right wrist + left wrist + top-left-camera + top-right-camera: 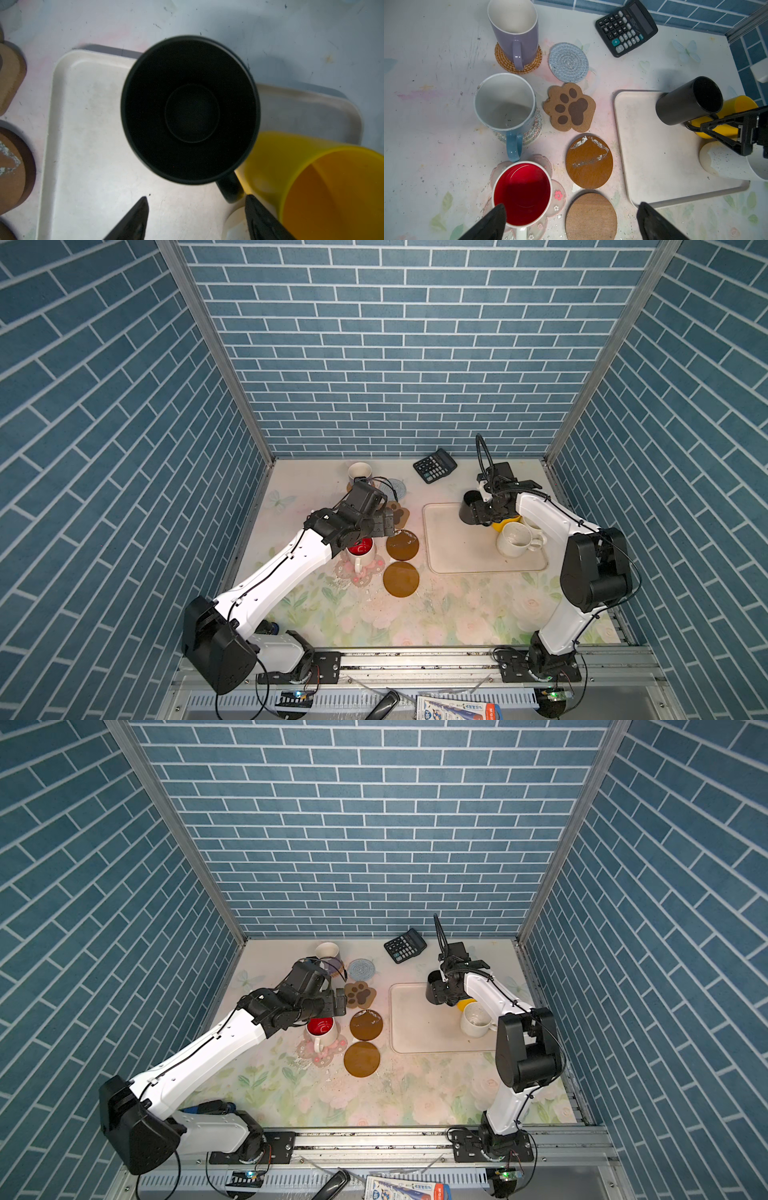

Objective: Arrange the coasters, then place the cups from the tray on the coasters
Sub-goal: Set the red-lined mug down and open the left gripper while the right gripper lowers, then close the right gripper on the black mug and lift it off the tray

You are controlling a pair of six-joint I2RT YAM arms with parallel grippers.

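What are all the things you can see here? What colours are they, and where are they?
Mugs on coasters: 3; lavender mug, pale blue mug, white mug with red inside; left side.
Covered coasters: 3; woven tan coaster, lacy coaster, pink flowery coaster; under those mugs.
Mugs at tray: 4; black mug, yellow mug, two cream-white mugs; its far right part.
Bare coasters: 4; blue-grey round coaster, brown paw coaster, two amber discs; beside the tray.
Tray: 1, cream, right.
Calculator: 1, black, back.
Robot arms: 2, white and black; left arm, jaws open over the red-inside mug; right arm, jaws open around the black mug's handle.
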